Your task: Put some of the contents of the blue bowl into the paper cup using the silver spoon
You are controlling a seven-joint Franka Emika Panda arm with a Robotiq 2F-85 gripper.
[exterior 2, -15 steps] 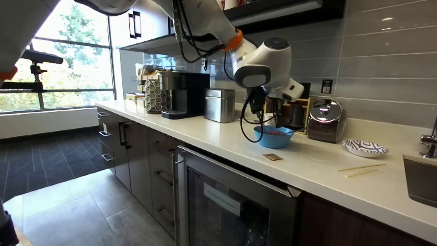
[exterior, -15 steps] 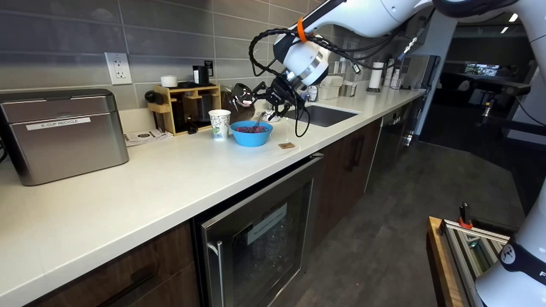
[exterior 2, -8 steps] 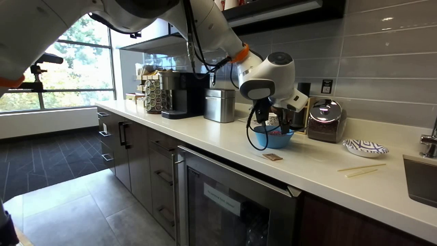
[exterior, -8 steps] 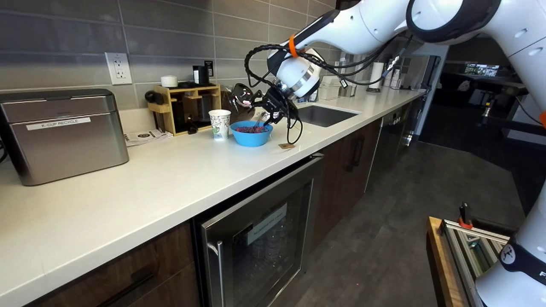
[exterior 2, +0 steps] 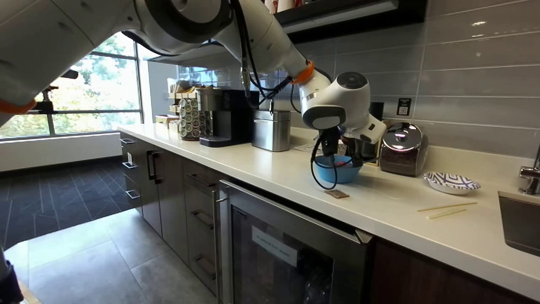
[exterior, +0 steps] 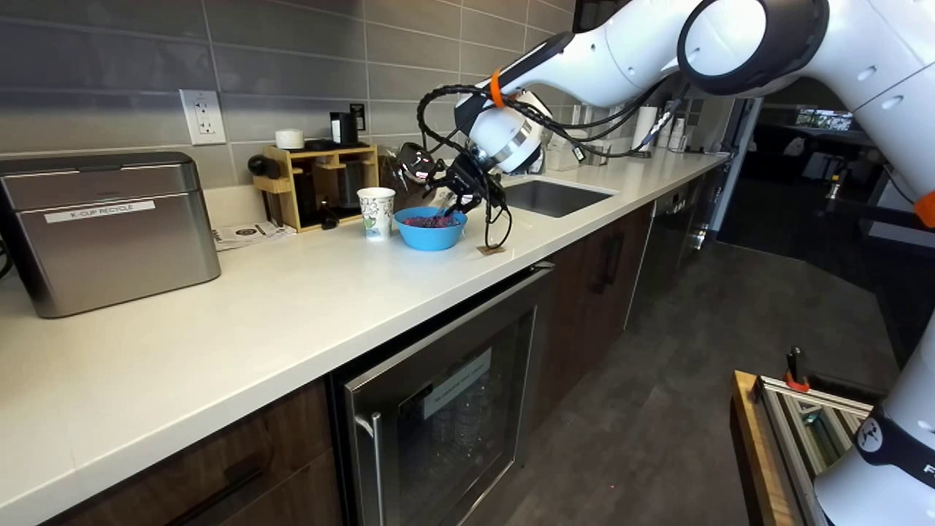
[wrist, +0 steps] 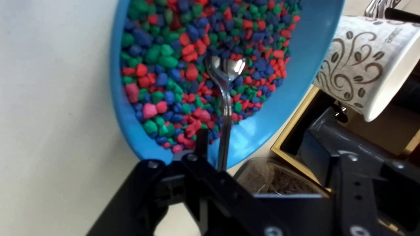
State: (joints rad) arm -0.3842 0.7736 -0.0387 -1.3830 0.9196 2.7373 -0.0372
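The blue bowl (wrist: 295,86) and its red, green and blue pebbles (wrist: 193,72) run past the top edge of the wrist view, while the right edge trims the rim of the paper cup (wrist: 359,64). In an exterior view, my gripper (exterior 2: 344,163) hides most of that cup. The far end of the silver spoon (wrist: 226,114) is out of my sight behind dark gripper parts at bottom center of the wrist view, and print on the glass-door fridge (exterior: 460,435) is too blurred for me to read.

A white counter (exterior: 256,307) stretches along a grey tiled wall (exterior: 292,58), with a steel bin (exterior: 120,245) marked K-CUP RECYCLE at far left and a sink (exterior: 559,199) right of center. In an exterior view, a bright window (exterior 2: 109,84) fills the upper left, a coffee machine (exterior 2: 238,116) stands left of center, and a patterned dish (exterior 2: 449,189) and pale sticks (exterior 2: 447,207) lie at right.

The spoon's head rests on the pebbles, upper center of the wrist view; its handle runs down across the bowl's rim into the space between my gripper's fingers, which stand apart. The handle lies nearer the finger at left, and I cannot tell whether they touch. The cup stands upright just beside the bowl, upper right in the wrist view.
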